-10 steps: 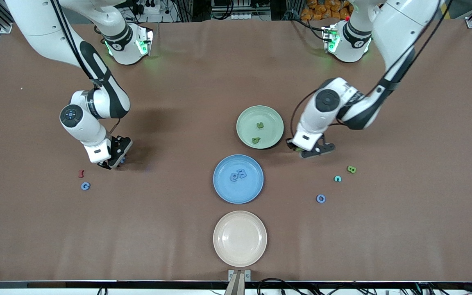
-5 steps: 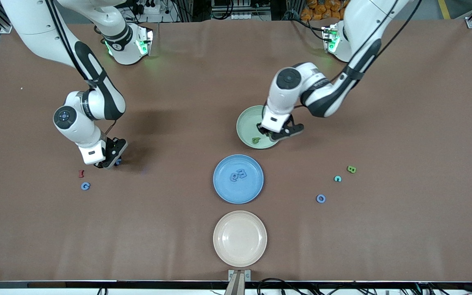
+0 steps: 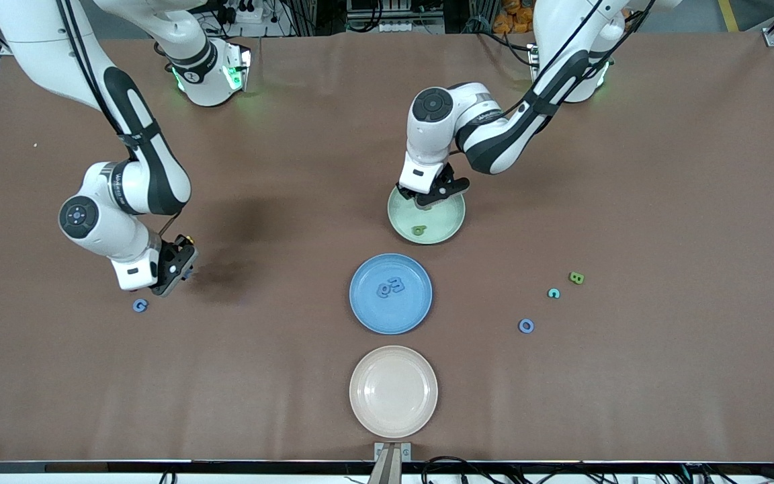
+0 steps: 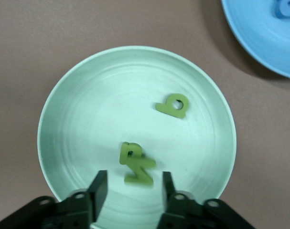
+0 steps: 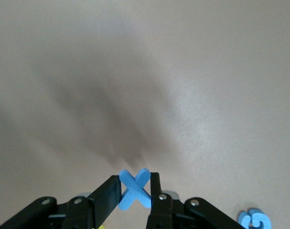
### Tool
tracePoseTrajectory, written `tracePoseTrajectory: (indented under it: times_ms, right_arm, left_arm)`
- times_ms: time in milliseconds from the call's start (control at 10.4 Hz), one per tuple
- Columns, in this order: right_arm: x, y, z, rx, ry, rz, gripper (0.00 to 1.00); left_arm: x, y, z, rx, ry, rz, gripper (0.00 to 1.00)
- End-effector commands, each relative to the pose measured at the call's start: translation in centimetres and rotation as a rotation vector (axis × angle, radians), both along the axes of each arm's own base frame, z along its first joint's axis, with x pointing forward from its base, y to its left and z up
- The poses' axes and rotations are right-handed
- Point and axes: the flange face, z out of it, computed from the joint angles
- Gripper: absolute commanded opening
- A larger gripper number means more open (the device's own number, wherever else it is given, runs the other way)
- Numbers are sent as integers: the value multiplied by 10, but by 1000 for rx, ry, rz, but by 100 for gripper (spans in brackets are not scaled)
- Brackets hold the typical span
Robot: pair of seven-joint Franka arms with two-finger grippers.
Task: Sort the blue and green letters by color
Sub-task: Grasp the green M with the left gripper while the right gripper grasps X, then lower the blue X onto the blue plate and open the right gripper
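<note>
Blue X (image 5: 134, 189) in right hand (image 5: 135, 191); blue letter (image 5: 254, 220) on table (image 5: 183, 71)

Even overhead light — soft arm shadows smear across the bench (image 3: 279, 349); the right wrist view looks slightly hazy.

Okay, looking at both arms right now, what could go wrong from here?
1. The right gripper pinches the blue X by the ends of its arms, up in the air; it could slip out before it gets to the blue plate.
2. The left gripper is open just over the green plate, with a green letter between its fingers; lifting away could nudge it.
</note>
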Motion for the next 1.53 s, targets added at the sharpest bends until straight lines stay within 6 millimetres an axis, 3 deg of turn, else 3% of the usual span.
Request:
tracePoseTrajectory:
  times_ms: [0,96,383,479,863,1246,1342,1438]
  right_arm:
    - [23,31,3,16,0,-144,6]
    - [31,46,-2,15,-2,-212,6]
    - [48,115,3,24,-10,-441,5]
    - [54,141,1,30,-17,-499,5]
    - [60,233,-3,65,-35,-748,5]
    - [41,311,11,119,-25,-909,4]
    - [32,334,17,146,-11,-943,4]
    - [21,358,20,158,0,-968,4]
  left_arm:
    - [38,18,3,13,13,101,100]
    - [62,35,10,5,-4,125,100]
    - [134,88,32,-36,-43,216,100]
    - [150,108,34,-39,-47,263,100]
    - [207,197,9,-5,-41,434,100]
    - [242,273,6,34,-75,628,100]
    - [248,302,3,29,-77,664,100]
    - [247,308,1,14,-85,669,100]
